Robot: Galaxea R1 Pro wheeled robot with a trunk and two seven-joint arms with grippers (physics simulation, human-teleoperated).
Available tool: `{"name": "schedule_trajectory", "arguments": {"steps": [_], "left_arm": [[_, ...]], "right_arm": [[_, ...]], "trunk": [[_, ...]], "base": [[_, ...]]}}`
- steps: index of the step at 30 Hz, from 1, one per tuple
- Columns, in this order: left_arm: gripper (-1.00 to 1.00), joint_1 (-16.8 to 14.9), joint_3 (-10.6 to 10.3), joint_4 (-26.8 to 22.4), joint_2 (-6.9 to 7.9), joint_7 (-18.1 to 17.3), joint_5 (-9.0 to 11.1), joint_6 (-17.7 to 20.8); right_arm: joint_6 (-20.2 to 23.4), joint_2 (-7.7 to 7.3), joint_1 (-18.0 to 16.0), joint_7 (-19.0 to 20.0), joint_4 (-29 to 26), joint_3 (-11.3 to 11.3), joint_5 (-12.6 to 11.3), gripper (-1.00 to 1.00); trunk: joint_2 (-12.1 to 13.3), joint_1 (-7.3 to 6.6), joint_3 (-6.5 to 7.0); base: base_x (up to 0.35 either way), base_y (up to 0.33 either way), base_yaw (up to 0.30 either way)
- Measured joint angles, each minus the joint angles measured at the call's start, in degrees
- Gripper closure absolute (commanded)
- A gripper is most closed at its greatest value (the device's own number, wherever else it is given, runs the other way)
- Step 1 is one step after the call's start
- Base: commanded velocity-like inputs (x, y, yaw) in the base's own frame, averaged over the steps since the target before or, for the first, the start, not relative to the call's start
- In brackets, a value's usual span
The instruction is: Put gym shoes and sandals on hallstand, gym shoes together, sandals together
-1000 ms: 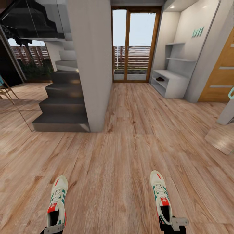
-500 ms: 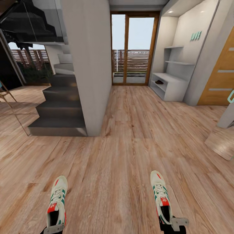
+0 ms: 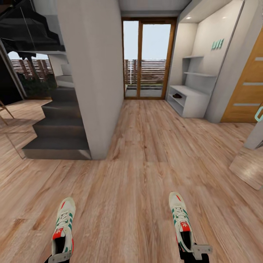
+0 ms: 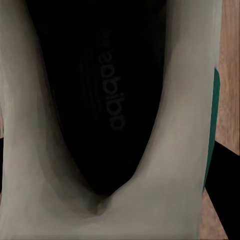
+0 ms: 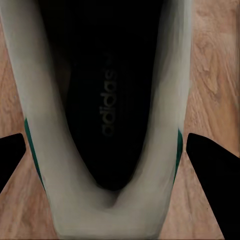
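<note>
I hold the two gym shoes, white with green stripes and red-orange heels, above the corridor floor [image 3: 146,153]. My left gripper [image 3: 58,258] is shut on the heel of the left gym shoe [image 3: 64,223]. My right gripper [image 3: 193,252] is shut on the heel of the right gym shoe [image 3: 179,219]. Both wrist views look into a shoe's dark insole [image 4: 110,100] [image 5: 107,100], with black fingers [image 4: 225,190] [image 5: 212,170] beside the white sides. The pale-grey hallstand [image 3: 191,104] stands far ahead on the right. A small brown thing, seemingly a sandal [image 3: 177,96], lies on the shelf under its bench top.
A grey pillar wall [image 3: 91,84] rises ahead on the left, with dark stairs [image 3: 54,131] beside it. A glass door [image 3: 146,58] closes the corridor's end. A wooden door [image 3: 244,91] and a leaning panel [image 3: 252,168] stand on the right. Open floor runs between pillar and hallstand.
The whole view has shifted: the pillar and stairs slid left and lower as the camera moved. Both shoes keep their places in the grippers.
</note>
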Motion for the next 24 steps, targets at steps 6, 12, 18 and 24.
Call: {"name": "schedule_trajectory", "arguments": {"steps": [6,12,18,24], "left_arm": [[1.00,0.00,0.00,0.00,0.01,0.00,0.00,0.00],[1.00,0.00,0.00,0.00,0.02,0.00,0.00,0.00],[1.00,0.00,0.00,0.00,0.02,0.05,0.05,0.00],[1.00,0.00,0.00,0.01,0.02,0.06,0.08,0.00]], "right_arm": [[0.00,0.00,0.00,0.00,0.00,0.02,0.00,1.00],[0.00,0.00,0.02,0.00,0.00,0.03,0.04,1.00],[0.00,0.00,0.00,0.00,0.00,0.01,0.01,1.00],[0.00,0.00,0.00,0.00,0.00,0.01,0.01,1.00]], "trunk": [[0.00,0.00,0.53],[0.00,0.00,1.06],[0.00,0.00,1.60],[0.00,0.00,1.87]], "base": [[0.235,-0.204,0.000],[0.258,-0.206,0.000],[0.264,-0.206,0.000],[0.265,-0.206,0.000]]}}
